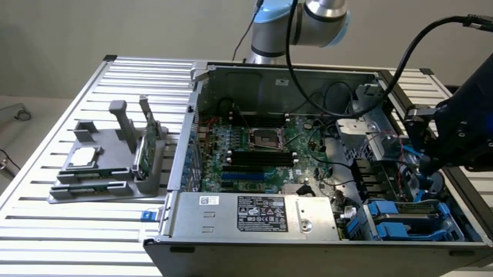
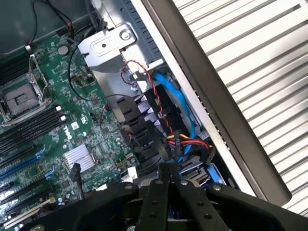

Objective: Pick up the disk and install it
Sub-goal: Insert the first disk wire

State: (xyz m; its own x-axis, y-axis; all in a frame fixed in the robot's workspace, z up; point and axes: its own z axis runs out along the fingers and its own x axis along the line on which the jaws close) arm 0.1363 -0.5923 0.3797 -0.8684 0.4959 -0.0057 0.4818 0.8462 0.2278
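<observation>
In the corner bay of the case (image 1: pixel 308 259), at the exterior view's right, the disk (image 1: pixel 402 222) lies in its blue frame; I cannot tell whether it is fully seated. The hand (image 1: pixel 428 180) hangs just above it, closed and holding nothing. Cables (image 2: pixel 188 140) run close beside. The hand could catch them, and a skewed push could jam the frame.

Silver arm (image 1: pixel 324 14) with pale blue joint caps; a thick black cable (image 1: pixel 407 53) runs to a black wrist block (image 1: pixel 470 124); matte black pincer (image 2: pixel 167 169) studded with small screws.
</observation>
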